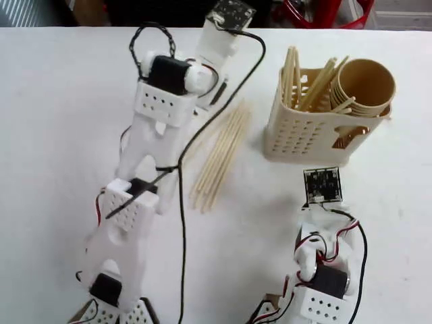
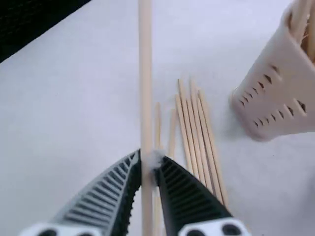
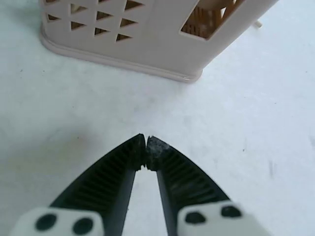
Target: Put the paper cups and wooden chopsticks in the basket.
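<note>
One wooden chopstick stands between the fingers of my left gripper, which is shut on it above the table. A loose bundle of chopsticks lies flat on the white table just beyond, also seen in the high view. The beige perforated basket stands to the right and holds stacked paper cups and several upright chopsticks. My right gripper is shut with nothing in it, low over the table a short way in front of the basket.
The left arm stretches across the table's left middle, with a black cable trailing beside the chopstick bundle. The right arm's camera module sits just in front of the basket. A red object lies past the far edge.
</note>
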### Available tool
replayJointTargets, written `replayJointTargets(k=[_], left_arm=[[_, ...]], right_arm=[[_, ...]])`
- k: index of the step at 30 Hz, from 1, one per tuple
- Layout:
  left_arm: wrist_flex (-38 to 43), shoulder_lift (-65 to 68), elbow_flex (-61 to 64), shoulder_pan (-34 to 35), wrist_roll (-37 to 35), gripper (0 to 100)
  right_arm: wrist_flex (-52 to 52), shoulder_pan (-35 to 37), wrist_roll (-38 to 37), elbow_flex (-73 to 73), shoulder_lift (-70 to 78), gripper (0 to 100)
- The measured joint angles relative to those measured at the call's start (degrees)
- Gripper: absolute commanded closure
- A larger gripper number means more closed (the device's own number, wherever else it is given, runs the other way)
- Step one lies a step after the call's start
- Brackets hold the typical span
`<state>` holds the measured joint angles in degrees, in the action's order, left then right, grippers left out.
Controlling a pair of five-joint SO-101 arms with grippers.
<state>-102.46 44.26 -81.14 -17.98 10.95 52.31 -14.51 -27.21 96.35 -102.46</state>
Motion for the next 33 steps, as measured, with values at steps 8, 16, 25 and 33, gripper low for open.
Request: replayJointTargets(k=[8, 16, 25, 33], left_arm=[[0.0, -21.1, 28.4, -4.5, -2.8, 98], [11.1, -48.1, 52.3, -11.7, -1.9, 98], [39.1, -48.5, 58.5, -22.6, 0.6, 98], [71.1, -39.9, 58.5, -28.7, 12.7, 98]], right_arm=[[0.0, 0.0, 0.0, 0.0, 0.0, 98.1], [0.0, 0.0, 0.0, 0.0, 0.0, 98.1], [0.0, 0.0, 0.0, 0.0, 0.0, 98.1], [0.0, 0.0, 0.0, 0.0, 0.0, 98.1]])
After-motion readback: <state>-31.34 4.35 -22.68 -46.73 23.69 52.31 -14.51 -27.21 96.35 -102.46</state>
